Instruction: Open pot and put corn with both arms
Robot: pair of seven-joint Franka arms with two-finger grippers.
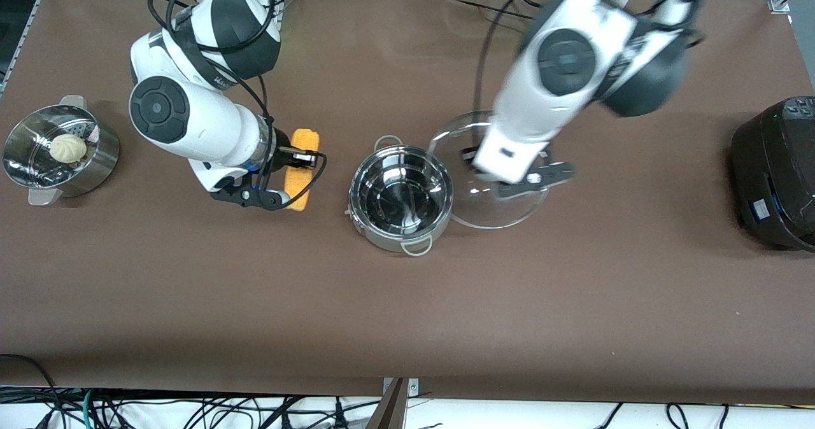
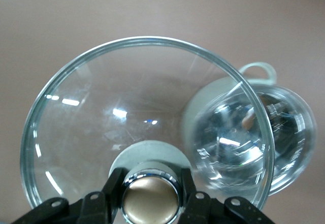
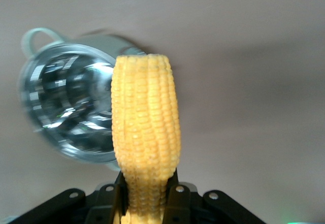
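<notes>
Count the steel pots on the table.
2. The open pot sits mid-table beside the lifted glass lid; the steamer pot, holding a bun, sits at the right arm's end.

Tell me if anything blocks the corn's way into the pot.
Nothing visible does. The pot stands open and empty. The left gripper holds the lid by its knob, off beside the pot toward the left arm's end. The right gripper holds the corn beside the pot.
</notes>
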